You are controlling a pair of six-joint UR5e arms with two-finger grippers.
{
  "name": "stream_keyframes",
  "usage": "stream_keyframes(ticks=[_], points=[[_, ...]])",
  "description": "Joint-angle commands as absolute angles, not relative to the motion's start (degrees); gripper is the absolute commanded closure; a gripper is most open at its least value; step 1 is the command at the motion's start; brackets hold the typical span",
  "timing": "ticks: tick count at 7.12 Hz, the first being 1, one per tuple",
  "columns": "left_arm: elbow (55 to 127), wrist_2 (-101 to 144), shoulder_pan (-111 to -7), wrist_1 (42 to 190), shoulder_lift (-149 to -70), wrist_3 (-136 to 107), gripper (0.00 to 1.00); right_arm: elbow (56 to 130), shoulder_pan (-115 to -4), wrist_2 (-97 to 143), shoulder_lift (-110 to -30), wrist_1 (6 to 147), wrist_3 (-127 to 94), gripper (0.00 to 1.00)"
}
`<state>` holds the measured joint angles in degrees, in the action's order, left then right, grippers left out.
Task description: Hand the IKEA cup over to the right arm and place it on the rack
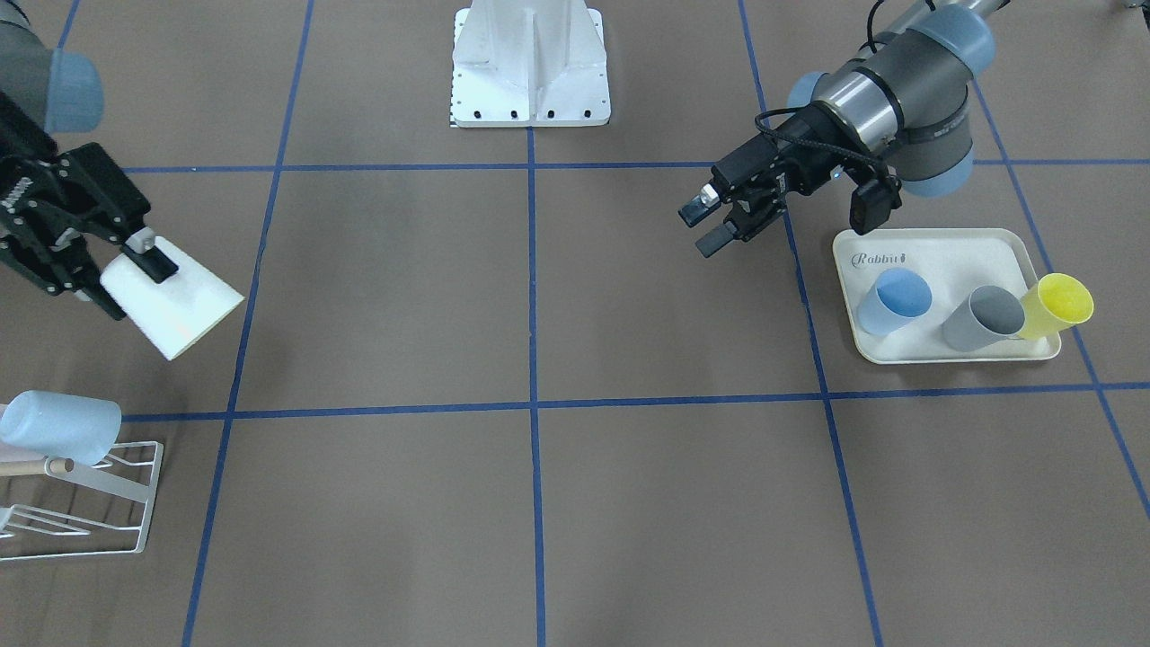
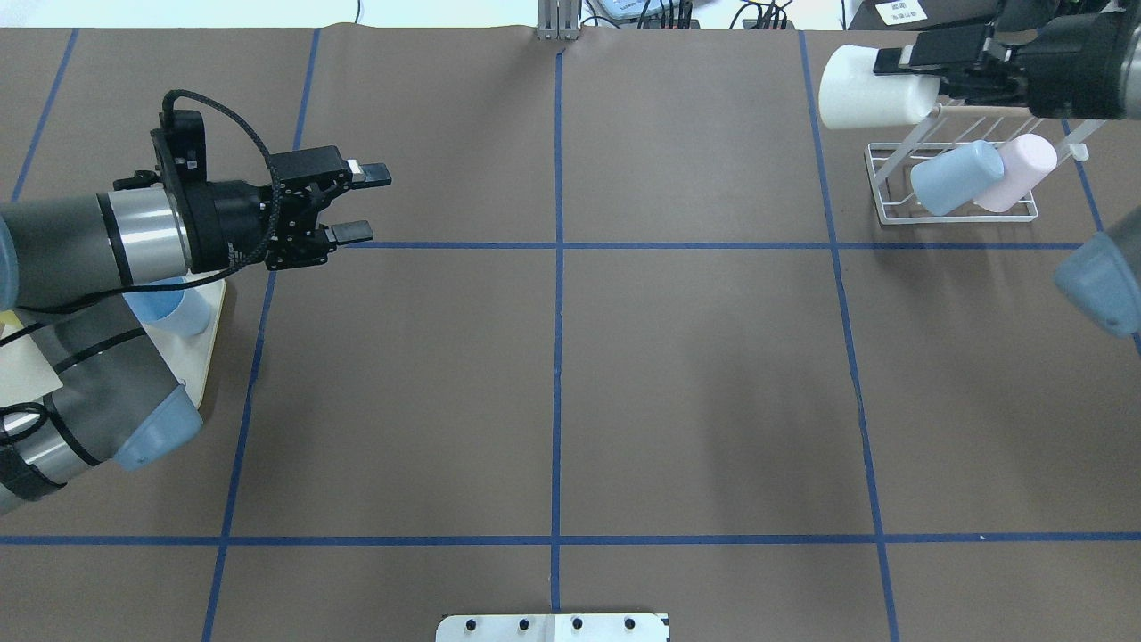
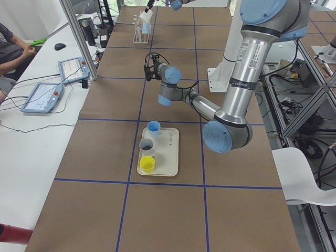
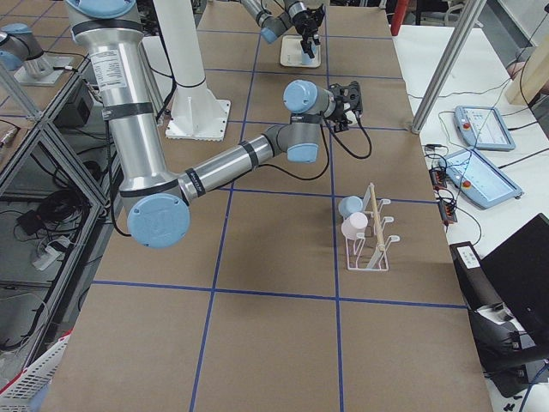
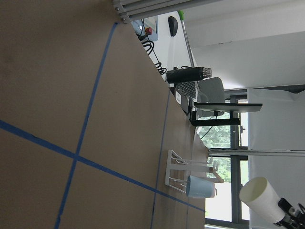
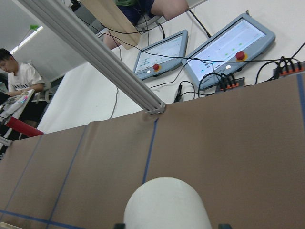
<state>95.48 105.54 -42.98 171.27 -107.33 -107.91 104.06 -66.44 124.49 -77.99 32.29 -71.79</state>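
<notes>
The hand-over looks finished. The right pincer (image 1: 135, 279) is clamped on the white cup (image 2: 856, 89). The left pincer (image 2: 367, 203) hangs empty with its jaws parted, well apart on the other side of the worktop. What appears left is seating the cup on the rack (image 2: 878, 187), where a blue cup (image 2: 954, 176) and a pink cup (image 2: 1016, 171) sit. The white cup is held in the air near the rack, not touching it. It lies on its side with its long axis tilted, the end away from the pincer lower, running along the worktop's width. Its wider end points away from the pincer, toward the worktop's middle.
</notes>
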Motion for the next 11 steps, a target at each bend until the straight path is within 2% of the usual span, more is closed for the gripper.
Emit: stream_keyframes(ticks=[1,3,11], points=[[95.54,107.84,-45.61,165.95,-107.23,-102.32,0.00,104.32,-73.64,131.92,-81.27,38.93,-63.05,0.70],[95.28,107.93,-46.93,165.32,-107.23,-101.60,0.00,104.24,-76.36,134.80,-85.42,39.98,-55.39,0.70],[95.63,108.02,-51.32,162.51,-107.05,-97.23,0.00,104.24,-82.35,137.20,-91.32,48.78,-37.88,0.71]])
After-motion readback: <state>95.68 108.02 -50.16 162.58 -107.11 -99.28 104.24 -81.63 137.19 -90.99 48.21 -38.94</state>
